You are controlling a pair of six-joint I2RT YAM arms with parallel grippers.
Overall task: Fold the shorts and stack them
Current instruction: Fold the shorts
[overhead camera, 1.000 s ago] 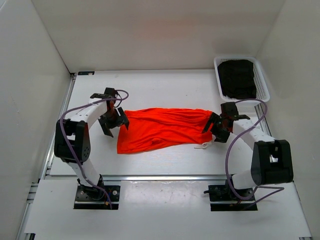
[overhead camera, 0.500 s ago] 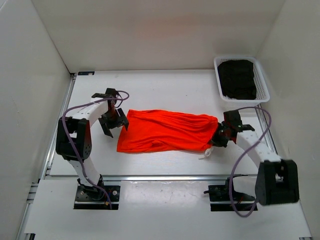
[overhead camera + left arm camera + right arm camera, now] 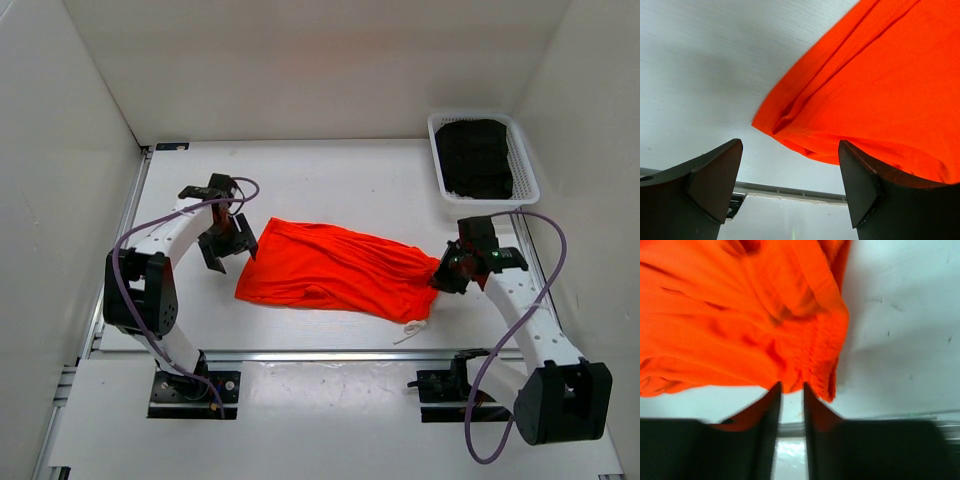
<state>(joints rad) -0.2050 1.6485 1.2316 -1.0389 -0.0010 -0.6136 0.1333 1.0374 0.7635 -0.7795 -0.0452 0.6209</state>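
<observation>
The orange-red shorts (image 3: 335,270) lie slantwise on the white table, their waistband end at the near right. My right gripper (image 3: 445,275) is shut on the gathered waistband (image 3: 820,360), and the fabric bunches at its narrow fingertips (image 3: 771,390). The white drawstring (image 3: 413,328) trails on the table just in front of that end. My left gripper (image 3: 225,245) stands open at the shorts' left end, low over the table. In the left wrist view the leg hem (image 3: 790,125) lies just beyond its wide-apart fingers (image 3: 715,175), with nothing gripped.
A white basket (image 3: 530,170) holding dark folded cloth (image 3: 478,158) stands at the back right corner. White walls close in the table on the left, back and right. A metal rail (image 3: 300,355) runs along the table's near edge.
My right gripper closed on the waistband end and pulled it toward the near right, so the shorts now lie slantwise. The drawstring slid nearer. The left gripper barely moved.
</observation>
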